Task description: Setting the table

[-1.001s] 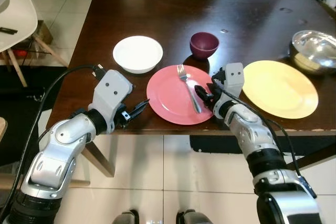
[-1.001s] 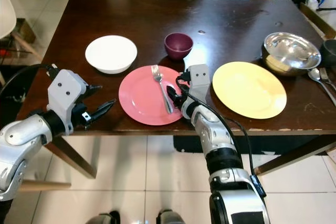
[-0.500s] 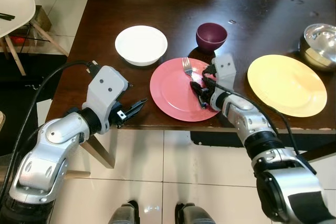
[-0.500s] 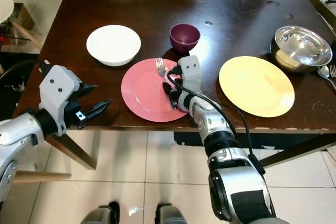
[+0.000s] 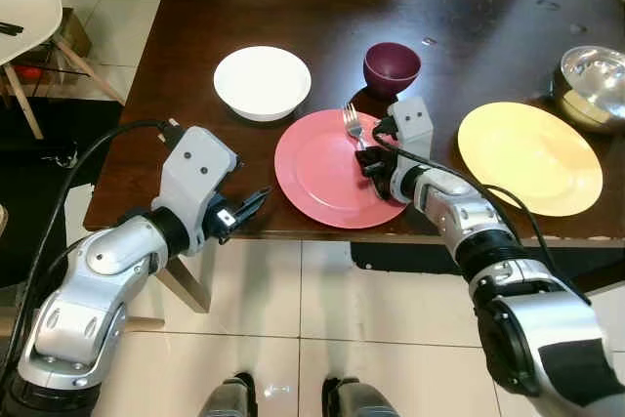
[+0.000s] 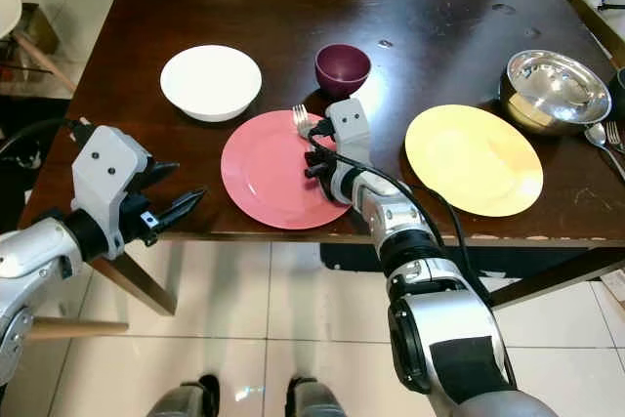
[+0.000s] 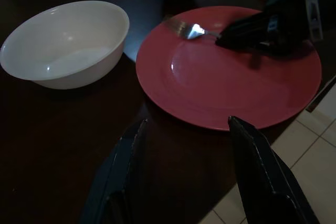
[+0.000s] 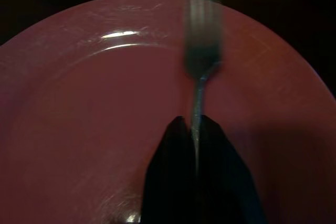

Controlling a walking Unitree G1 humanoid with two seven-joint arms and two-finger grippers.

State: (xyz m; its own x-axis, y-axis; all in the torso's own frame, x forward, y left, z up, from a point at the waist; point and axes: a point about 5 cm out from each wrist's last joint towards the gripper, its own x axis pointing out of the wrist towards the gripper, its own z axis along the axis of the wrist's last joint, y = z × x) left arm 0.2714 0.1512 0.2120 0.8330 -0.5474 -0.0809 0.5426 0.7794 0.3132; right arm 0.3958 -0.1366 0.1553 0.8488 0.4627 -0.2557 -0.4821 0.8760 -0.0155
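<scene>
Left eye view caught the right gripper [image 5: 374, 161] pinched on the fork [image 5: 353, 123] at centre frame over the red plate [image 5: 322, 178], needing a level lift, while the left gripper [image 5: 249, 207] hung open.

My arms are shiny silver shells with black joint bands, each ending in a boxy grey wrist block with small dark screws. Black cables loop off both. Fingers [image 7: 251, 161] are long, black, tapered.

A white moulded chair with wooden legs [image 5: 24, 21] stands on the pale tiled floor [image 5: 391, 339], beside the far left corner of the table.
</scene>
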